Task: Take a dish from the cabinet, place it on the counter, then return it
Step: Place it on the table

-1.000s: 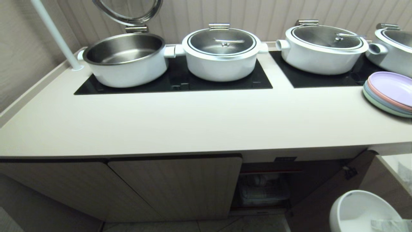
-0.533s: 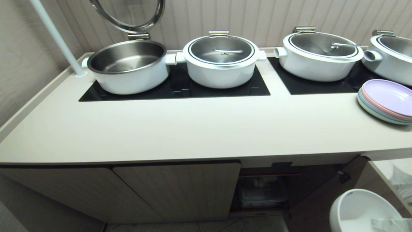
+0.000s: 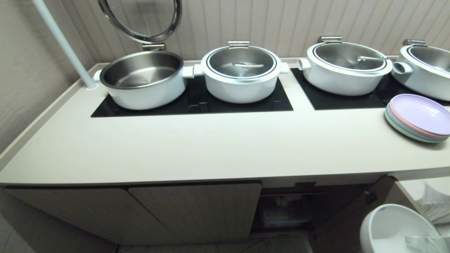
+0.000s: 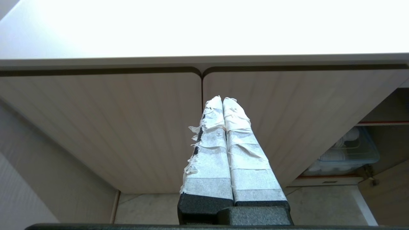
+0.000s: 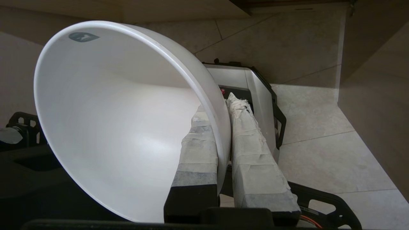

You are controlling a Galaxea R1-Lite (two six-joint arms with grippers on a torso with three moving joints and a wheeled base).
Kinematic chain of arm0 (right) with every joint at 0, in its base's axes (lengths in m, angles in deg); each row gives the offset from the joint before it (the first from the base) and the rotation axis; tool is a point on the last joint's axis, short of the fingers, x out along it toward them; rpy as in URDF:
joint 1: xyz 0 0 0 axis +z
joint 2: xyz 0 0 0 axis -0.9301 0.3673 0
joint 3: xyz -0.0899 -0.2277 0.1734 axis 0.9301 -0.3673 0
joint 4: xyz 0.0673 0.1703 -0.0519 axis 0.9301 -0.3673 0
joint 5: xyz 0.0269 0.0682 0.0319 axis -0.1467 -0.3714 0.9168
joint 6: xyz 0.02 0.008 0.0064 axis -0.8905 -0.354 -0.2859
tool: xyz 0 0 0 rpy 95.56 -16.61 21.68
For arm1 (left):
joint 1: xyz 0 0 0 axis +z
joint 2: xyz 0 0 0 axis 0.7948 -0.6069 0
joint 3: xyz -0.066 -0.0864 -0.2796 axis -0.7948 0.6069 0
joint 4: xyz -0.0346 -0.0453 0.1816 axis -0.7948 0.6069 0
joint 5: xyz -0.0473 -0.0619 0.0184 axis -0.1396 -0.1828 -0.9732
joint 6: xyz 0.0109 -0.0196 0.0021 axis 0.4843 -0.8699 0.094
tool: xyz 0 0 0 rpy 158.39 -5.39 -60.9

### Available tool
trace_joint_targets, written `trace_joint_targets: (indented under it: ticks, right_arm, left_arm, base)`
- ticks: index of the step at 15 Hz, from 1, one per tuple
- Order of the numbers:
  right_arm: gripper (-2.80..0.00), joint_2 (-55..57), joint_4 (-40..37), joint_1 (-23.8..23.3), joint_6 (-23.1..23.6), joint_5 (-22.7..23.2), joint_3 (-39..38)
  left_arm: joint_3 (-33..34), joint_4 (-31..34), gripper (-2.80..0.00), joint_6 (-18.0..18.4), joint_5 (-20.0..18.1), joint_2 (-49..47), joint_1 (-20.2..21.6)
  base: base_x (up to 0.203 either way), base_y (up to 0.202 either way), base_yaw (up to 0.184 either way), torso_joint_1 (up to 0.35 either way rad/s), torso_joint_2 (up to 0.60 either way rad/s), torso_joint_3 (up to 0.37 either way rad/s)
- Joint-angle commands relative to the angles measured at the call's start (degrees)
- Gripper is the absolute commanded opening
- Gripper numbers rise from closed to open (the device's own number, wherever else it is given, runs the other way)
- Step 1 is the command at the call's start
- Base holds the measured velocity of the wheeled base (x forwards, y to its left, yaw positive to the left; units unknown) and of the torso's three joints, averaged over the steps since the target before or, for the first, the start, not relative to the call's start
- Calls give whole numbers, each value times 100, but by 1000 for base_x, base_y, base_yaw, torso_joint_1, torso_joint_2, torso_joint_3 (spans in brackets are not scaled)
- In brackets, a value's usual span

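Observation:
The dish (image 5: pixel 111 121), a white bowl, hangs low at my right, below the counter's front edge (image 3: pixel 393 228). My right gripper (image 5: pixel 220 105) is shut on its rim, one taped finger inside the bowl and one outside. The cream counter (image 3: pixel 211 147) lies ahead with its black panel (image 3: pixel 197 105). Under it the beige cabinet (image 3: pixel 193 211) has two doors shut and its right compartment (image 3: pixel 291 207) open. My left gripper (image 4: pixel 222 99) is shut and empty, held in front of the shut doors.
Large white-and-steel pots (image 3: pixel 242 73) stand along the back of the counter; the left one (image 3: pixel 140 80) has its lid up. Pastel plates (image 3: pixel 418 117) are stacked at the right. A clear bin of white bowls (image 4: pixel 348 153) sits inside the cabinet. The open door (image 3: pixel 351 218) juts out beside the dish.
The whole head view has shifted: counter and pots now sit lower in the picture, so the camera has moved. The dish stays in my right gripper, in the same corner of the picture.

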State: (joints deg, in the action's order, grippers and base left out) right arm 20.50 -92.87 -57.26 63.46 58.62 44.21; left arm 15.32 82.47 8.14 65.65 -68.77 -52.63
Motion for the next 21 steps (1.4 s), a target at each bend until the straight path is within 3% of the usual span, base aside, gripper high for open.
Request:
trace_joint_targets:
  ticks: [1,21]
  right_arm:
    - [-280,9,-17,2,-10,8,10]
    - [-280,88,8,-11,25,-1,116]
  left_arm:
    - [0,-5,-280,-3,-2,2,0]
    - [0,-2,-280,-3,-2,2,0]
  base:
    - [0,0,0,139,-279,-144]
    - [0,0,0,22,-44,-22]
